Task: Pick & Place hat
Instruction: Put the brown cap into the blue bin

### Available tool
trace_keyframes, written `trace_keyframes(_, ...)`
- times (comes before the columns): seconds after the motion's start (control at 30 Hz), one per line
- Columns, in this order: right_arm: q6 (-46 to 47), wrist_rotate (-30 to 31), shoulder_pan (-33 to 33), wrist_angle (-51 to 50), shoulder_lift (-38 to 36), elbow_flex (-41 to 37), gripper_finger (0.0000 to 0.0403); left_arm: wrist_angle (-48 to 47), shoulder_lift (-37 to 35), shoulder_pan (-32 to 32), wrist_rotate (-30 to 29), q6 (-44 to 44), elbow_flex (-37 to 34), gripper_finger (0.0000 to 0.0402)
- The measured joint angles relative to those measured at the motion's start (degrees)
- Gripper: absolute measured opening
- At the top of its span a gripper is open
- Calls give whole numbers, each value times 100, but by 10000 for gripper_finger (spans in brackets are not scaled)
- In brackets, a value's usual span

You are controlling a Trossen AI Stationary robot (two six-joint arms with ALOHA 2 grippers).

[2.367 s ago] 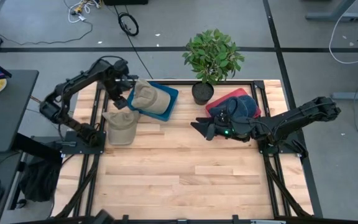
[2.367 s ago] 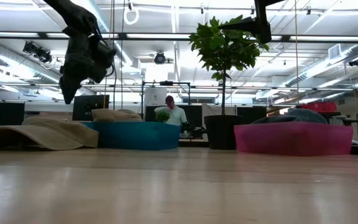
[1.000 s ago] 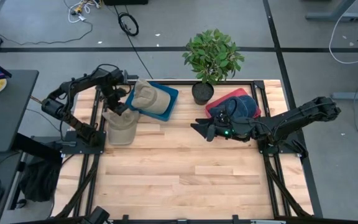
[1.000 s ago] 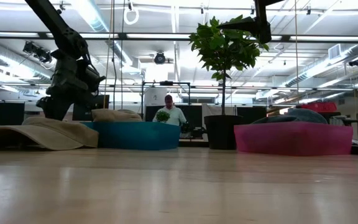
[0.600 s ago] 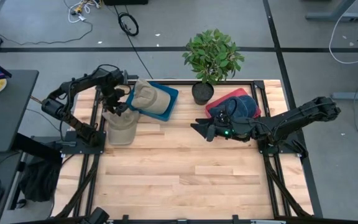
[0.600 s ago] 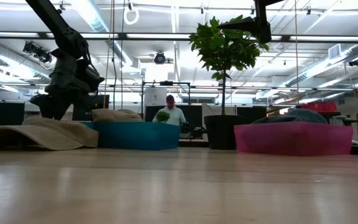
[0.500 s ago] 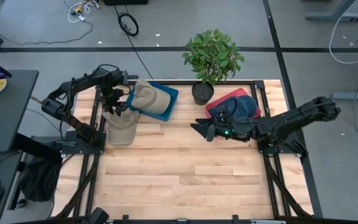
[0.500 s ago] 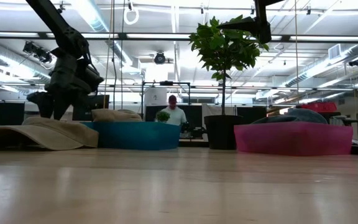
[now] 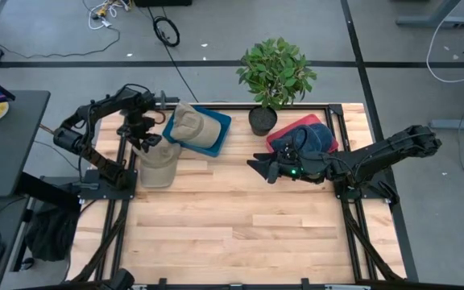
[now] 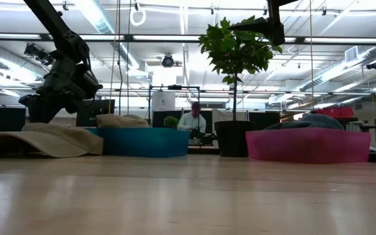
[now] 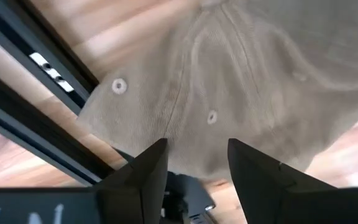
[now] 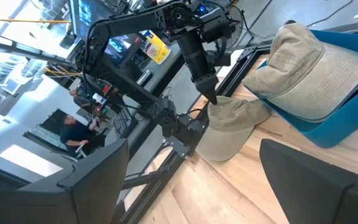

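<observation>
A tan cap (image 9: 158, 167) lies crown-up on the wood at the table's left side, its brim toward the near edge; it also shows low in the low view (image 10: 41, 140). My left gripper (image 9: 145, 145) hovers open, pointing down, over the cap's rear crown (image 11: 241, 81), with its fingers (image 11: 148, 168) apart above the cloth. A second tan hat (image 9: 193, 126) rests in the blue tray (image 9: 222, 122). My right gripper (image 9: 258, 167) waits open at mid-table, right of centre, facing the left arm (image 12: 194, 62). My left gripper comes from above at the cap's rear crown edge (image 12: 215, 104), with its fingers open on either side of the centre seam. Whether the fingertips touch the cloth I cannot tell.
A potted plant (image 9: 274, 72) stands at the far edge between the trays. A red tray (image 9: 284, 133) at the far right holds a dark blue hat (image 9: 319, 137). Black frame rails (image 9: 123, 153) run along the table's left edge, close to the cap. Bare wood (image 9: 240, 225) fills the near half.
My left gripper has come down from beside the blue tray to just over the cap. In the last second it has shifted a little toward the table's left edge and turned slightly. The cap has not moved. My right arm has kept still.
</observation>
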Motion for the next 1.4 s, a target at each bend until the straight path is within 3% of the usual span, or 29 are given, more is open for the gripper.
trace_keyframes(0.33, 6, -66, 0, -1, 0, 0, 366, 326, 2, 74, 25, -47, -217, 172)
trace_keyframes(0.67, 39, -109, 0, 0, 0, 0, 366, 4, -213, -17, 68, 292, -73, 172)
trace_keyframes(0.87, 174, -109, 0, 0, 0, 0, 366, 691, -192, -15, 122, -1160, -75, 172)
trace_keyframes(1.0, 242, -162, 0, 2, 0, 0, 366, 855, -192, -58, 467, -1314, -75, 172)
trace_keyframes(1.13, 242, -165, 0, 22, 0, 0, 366, 951, -192, -116, 417, -1362, -158, 171)
trace_keyframes(1.4, 240, -162, 0, 55, 1, 0, 366, 1397, -188, -54, 382, -1557, -1033, 171)
